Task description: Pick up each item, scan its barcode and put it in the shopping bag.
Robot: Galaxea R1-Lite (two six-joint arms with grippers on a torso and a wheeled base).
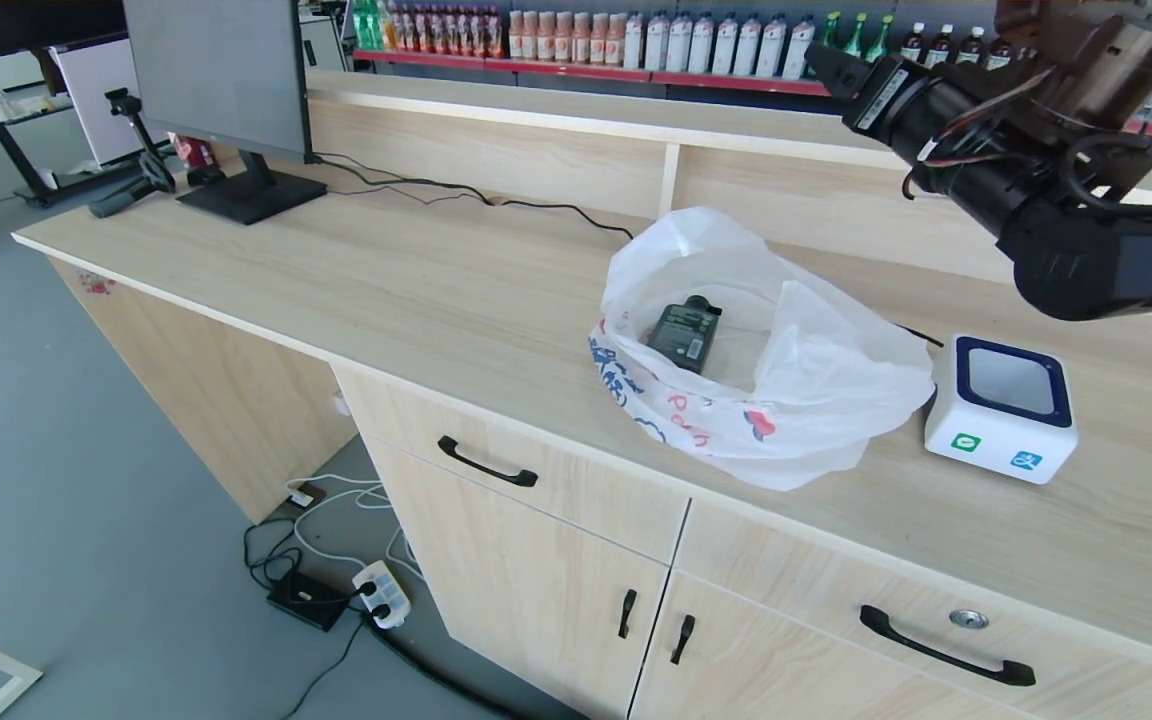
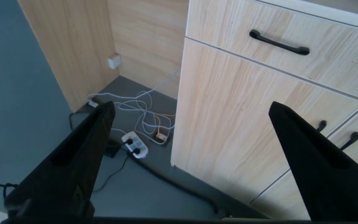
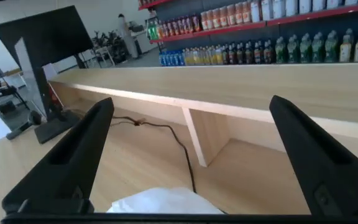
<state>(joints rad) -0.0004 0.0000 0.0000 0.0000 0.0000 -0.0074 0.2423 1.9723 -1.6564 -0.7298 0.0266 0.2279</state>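
- Dark packet point(image 1: 684, 335) lies inside the shopping bag point(image 1: 836, 380), with the scanner point(image 1: 1002, 407) at the bag's 3 o'clock.
- Right gripper point(image 3: 190, 106) gapes wide and empty, high at the bag's 1 o'clock; left gripper point(image 2: 191, 109), equally wide, hangs by the cabinet point(image 2: 241, 118).
- Risk: a descending gripper may snag the limp bag and drag it.

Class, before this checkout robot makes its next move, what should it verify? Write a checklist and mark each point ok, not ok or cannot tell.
1. Mouth of the shopping bag open on the counter: ok.
2. The dark item lies inside the bag: ok.
3. Window of the scanner uncovered, beside the bag: ok.
4. The right gripper open and empty, above the counter: ok.
5. The left gripper open and empty: ok.
6. Next item to pick up located: cannot tell.
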